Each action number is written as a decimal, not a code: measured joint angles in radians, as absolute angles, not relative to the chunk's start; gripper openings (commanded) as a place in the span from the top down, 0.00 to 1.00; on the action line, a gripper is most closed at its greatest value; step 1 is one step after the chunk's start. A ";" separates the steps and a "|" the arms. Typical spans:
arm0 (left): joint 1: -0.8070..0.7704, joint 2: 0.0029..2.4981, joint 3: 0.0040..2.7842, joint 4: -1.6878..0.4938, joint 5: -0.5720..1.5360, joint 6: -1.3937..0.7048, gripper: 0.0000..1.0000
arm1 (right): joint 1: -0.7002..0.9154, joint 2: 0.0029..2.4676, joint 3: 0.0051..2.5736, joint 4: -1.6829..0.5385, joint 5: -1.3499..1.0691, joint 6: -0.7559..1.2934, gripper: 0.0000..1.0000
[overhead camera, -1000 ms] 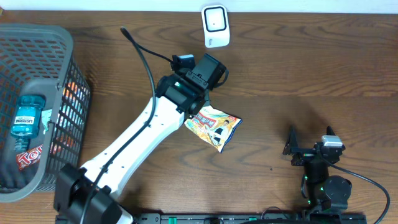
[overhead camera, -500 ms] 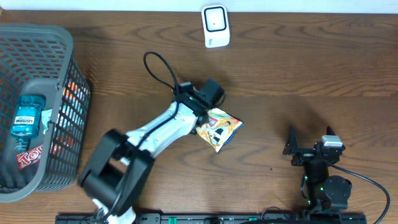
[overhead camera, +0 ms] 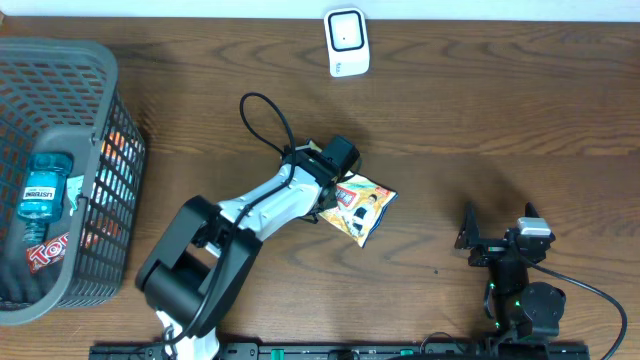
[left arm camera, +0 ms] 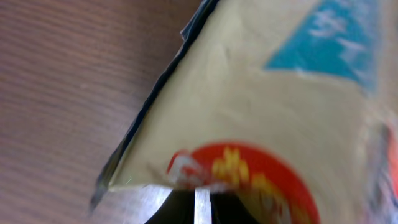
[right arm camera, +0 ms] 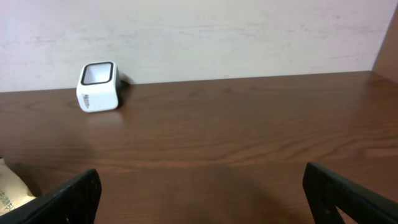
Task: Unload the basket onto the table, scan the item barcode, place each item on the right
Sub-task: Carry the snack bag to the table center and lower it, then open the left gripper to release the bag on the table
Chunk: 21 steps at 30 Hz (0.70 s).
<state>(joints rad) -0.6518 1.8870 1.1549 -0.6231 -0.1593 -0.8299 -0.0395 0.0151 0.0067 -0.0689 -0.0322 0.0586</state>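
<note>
While the left hand (overhead camera: 334,186) is clenched on the edge of the bag (overhead camera: 367,204), at the middle of the desk (overhead camera: 520,120), the grip looks thin. So I think it should let go of the bag and leave it on the desk. I cannot tell where the barcode is. The scanner stands at the far edge, well apart from the bag, with bare desk between. The arm's cable (overhead camera: 262,112) loops toward the far edge. The basket (overhead camera: 105,70) is at the left. The right hand (overhead camera: 468,238) rests released, well aside.
</note>
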 measured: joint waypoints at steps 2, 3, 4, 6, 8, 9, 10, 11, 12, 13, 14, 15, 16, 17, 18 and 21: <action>-0.652 1.845 1.155 -0.624 -0.160 -0.809 0.83 | -0.039 0.015 0.007 -0.069 -0.032 0.059 0.01; -0.652 1.811 1.155 -0.624 -0.165 -0.794 0.73 | -0.039 0.015 0.007 -0.069 -0.032 0.059 0.01; -0.652 1.768 1.156 -0.625 -0.171 -0.777 0.64 | -0.039 0.015 0.007 -0.069 -0.032 0.059 0.01; -0.652 1.681 1.165 -0.625 -0.189 -0.741 0.39 | -0.039 0.015 0.007 -0.069 -0.032 0.059 0.01; -0.652 1.585 1.185 -0.624 -0.220 -0.703 0.20 | -0.039 0.015 0.007 -0.069 -0.032 0.059 0.01; -0.652 1.533 1.198 -0.621 -0.242 -0.675 0.13 | -0.039 0.015 0.007 -0.069 -0.032 0.059 0.01; -0.652 1.488 1.206 -0.614 -0.267 -0.646 0.08 | -0.039 0.015 0.007 -0.069 -0.032 0.059 0.01; -0.651 1.440 1.214 -0.603 -0.298 -0.619 0.04 | -0.039 0.015 0.007 -0.069 -0.032 0.059 0.01; -0.651 1.394 1.223 -0.588 -0.334 -0.593 0.03 | -0.039 0.015 0.007 -0.069 -0.032 0.059 0.01; -0.647 1.334 1.232 -0.567 -0.389 -0.565 0.02 | -0.039 0.015 0.007 -0.069 -0.032 0.059 0.01; -0.642 1.294 1.237 -0.542 -0.430 -0.543 0.02 | -0.039 0.015 0.007 -0.069 -0.032 0.059 0.01; -0.631 1.248 1.238 -0.511 -0.485 -0.524 0.02 | -0.039 0.015 0.007 -0.069 -0.032 0.059 0.01; -0.614 1.203 1.241 -0.486 -0.539 -0.509 0.02 | -0.039 0.015 0.007 -0.069 -0.032 0.059 0.01; -0.585 1.154 1.243 -0.459 -0.597 -0.495 0.02 | -0.039 0.015 0.007 -0.069 -0.032 0.059 0.01; -0.553 1.114 1.246 -0.437 -0.646 -0.485 0.02 | -0.039 0.016 0.007 -0.069 -0.032 0.059 0.01; -0.387 1.004 1.250 -0.408 -0.751 -0.474 0.02 | -0.039 0.016 0.007 -0.069 -0.032 0.059 0.01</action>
<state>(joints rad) -0.3866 1.0042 1.2495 -0.4080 -0.7509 -0.4744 -0.0395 0.0158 0.0067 -0.0689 -0.0322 0.0586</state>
